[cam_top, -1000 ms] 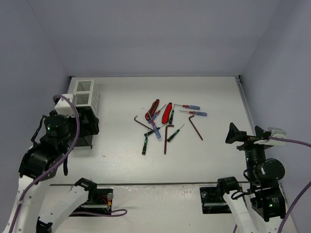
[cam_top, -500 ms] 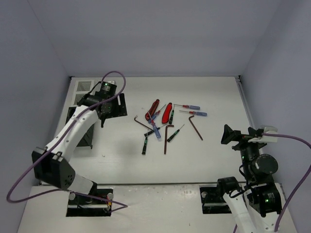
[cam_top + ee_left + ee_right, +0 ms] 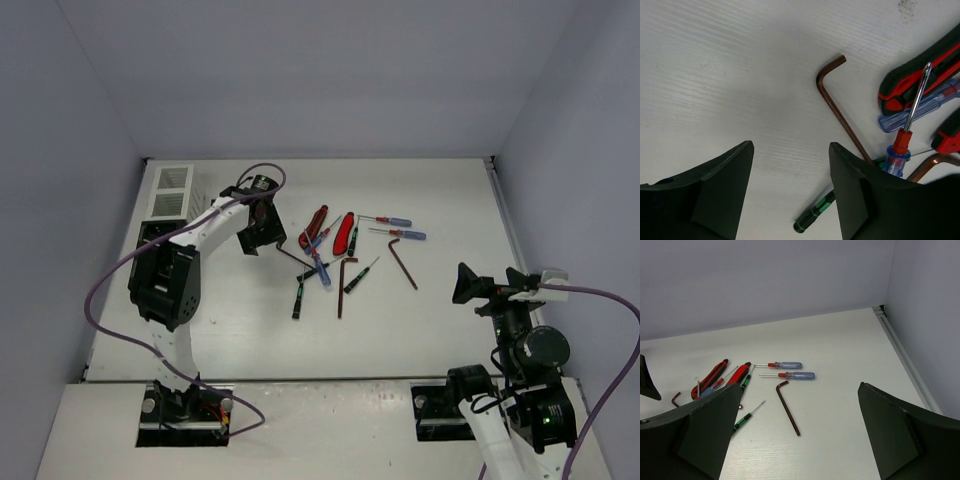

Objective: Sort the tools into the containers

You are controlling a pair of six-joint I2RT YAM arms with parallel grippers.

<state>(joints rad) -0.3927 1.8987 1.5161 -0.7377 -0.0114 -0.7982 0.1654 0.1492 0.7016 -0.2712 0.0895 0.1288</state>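
Note:
The tools lie in a loose pile mid-table: red utility knives, blue-handled screwdrivers [image 3: 400,227], green-handled screwdrivers [image 3: 299,296] and brown hex keys [image 3: 404,262]. My left gripper [image 3: 268,235] is open and empty at the pile's left edge. In the left wrist view its jaws [image 3: 790,150] stand apart over bare table, with a hex key [image 3: 835,107] just ahead, a green screwdriver [image 3: 815,216] and the utility knives to the right. My right gripper [image 3: 490,285] is open and empty, right of the pile. A white slatted bin [image 3: 171,188] stands at the back left.
A black bin [image 3: 150,238] in front of the white one is partly hidden by my left arm's elbow [image 3: 165,285]. Walls close the table at the back and both sides. In the right wrist view [image 3: 800,387] a hex key [image 3: 789,409] and two blue screwdrivers [image 3: 790,370] lie ahead.
My left arm has swung from beside the bins out to the right and now reaches the left edge of the tool pile. My right gripper has dropped slightly. The tools have not moved.

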